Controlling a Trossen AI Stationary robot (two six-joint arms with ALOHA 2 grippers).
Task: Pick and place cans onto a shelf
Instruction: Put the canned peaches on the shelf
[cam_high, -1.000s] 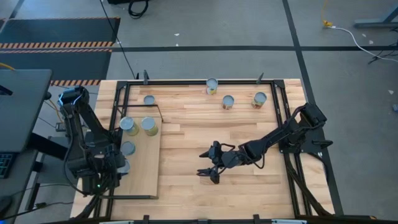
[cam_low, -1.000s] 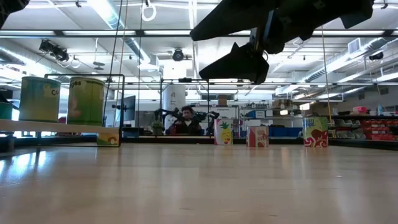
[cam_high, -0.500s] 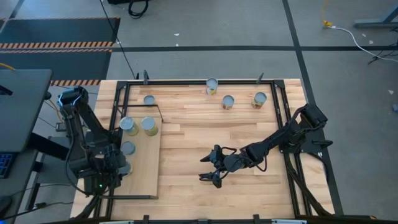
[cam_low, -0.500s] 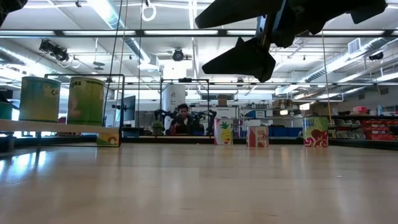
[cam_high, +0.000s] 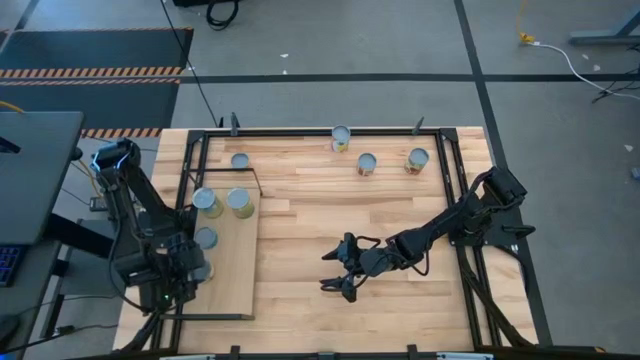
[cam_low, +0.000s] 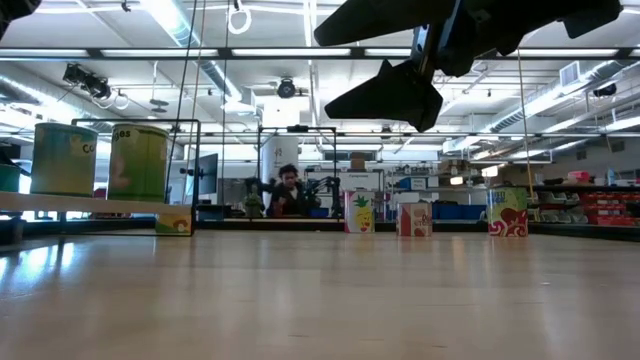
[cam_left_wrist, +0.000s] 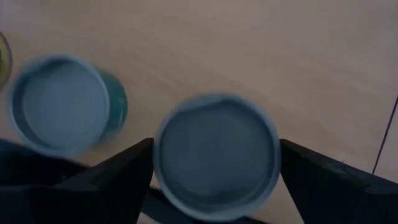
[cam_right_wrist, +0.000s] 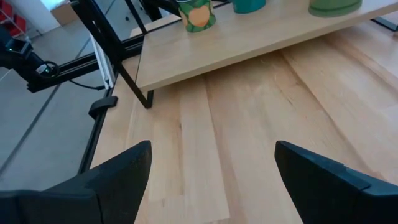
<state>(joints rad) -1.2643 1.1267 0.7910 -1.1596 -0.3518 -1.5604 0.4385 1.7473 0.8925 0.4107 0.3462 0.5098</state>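
**Left claw wide over a can on the shelf**

My left claw (cam_left_wrist: 214, 186) hangs spread wide, its dark fingers (cam_left_wrist: 118, 177) flanking a round tin can (cam_left_wrist: 216, 155) with a smooth grey-blue top, standing on the pale, flat wood shelf (cam_high: 232, 275). Just beside it stands a teal-sided can (cam_left_wrist: 62, 102). My right claw (cam_high: 335, 270) gapes open over the planked desk (cam_high: 400, 200), well apart from three labelled cans (cam_high: 366, 163) beyond it.
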